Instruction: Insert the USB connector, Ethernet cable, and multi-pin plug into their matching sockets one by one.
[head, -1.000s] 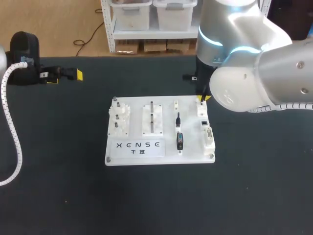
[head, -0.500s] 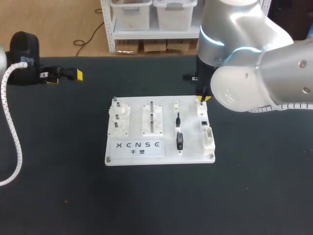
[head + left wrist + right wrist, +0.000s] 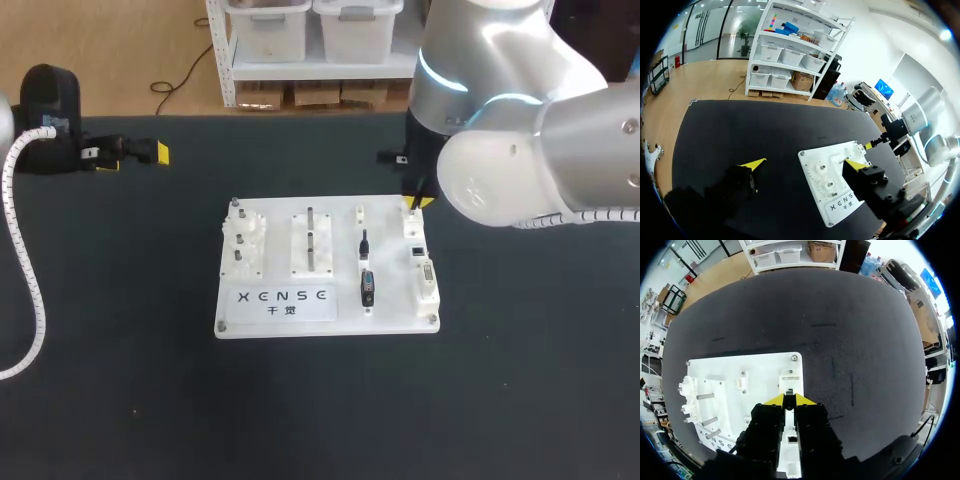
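Note:
The white board (image 3: 280, 318) lies mid-table. My right gripper (image 3: 415, 201) points down over the white socket block (image 3: 411, 222) at the board's back right corner. In the right wrist view its fingers (image 3: 789, 400) stand almost together, shut on a small dark USB connector (image 3: 789, 391) whose tip sits at the socket block (image 3: 789, 377). In front of that block are the Ethernet socket (image 3: 417, 252) and the multi-pin socket (image 3: 427, 273). A thin black plug (image 3: 365, 245) and a black-and-blue plug (image 3: 367, 288) rest in holders. My left gripper (image 3: 138, 152) is open and empty at the far left, away from the board (image 3: 840, 200).
White gears on posts (image 3: 243, 238) and a block with metal pins (image 3: 311, 240) fill the board's left half. My left arm's white ribbed hose (image 3: 25, 270) loops over the table's left side. Dark mat (image 3: 320, 410) surrounds the board.
My right arm's upper body has drifted slightly to the right. Its gripper stays over the back right socket block, and the left arm has not moved.

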Available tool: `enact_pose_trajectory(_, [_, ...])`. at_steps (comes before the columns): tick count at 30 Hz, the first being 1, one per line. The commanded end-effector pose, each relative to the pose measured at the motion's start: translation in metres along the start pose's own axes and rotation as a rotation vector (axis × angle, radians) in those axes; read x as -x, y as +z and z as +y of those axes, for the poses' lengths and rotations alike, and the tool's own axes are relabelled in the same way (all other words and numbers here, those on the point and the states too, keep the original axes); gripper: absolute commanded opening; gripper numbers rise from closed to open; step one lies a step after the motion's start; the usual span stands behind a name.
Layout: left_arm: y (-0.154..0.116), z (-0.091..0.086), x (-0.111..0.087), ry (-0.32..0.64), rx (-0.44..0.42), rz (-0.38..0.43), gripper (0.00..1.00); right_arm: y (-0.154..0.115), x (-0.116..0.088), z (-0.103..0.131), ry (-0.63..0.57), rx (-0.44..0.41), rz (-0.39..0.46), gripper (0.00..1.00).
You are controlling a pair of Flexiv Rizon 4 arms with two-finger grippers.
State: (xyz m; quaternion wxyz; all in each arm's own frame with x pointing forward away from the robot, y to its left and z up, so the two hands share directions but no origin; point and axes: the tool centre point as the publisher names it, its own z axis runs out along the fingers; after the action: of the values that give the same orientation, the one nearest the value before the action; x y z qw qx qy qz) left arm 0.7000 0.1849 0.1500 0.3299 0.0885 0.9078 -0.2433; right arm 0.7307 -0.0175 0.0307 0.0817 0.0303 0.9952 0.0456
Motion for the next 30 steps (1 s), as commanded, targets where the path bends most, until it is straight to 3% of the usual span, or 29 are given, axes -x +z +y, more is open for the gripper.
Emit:
enact_pose_trajectory(1, [0.000,0.000,0.000,0.000,0.000,0.000,1.00,0.003,0.000,-0.001,0.000,-0.004,0.005,0.00])
enact_pose_trajectory(30, [0.000,0.000,0.000,0.000,0.000,0.000,1.00,0.020,0.006,-0.008,0.031,-0.038,0.086,0.00])
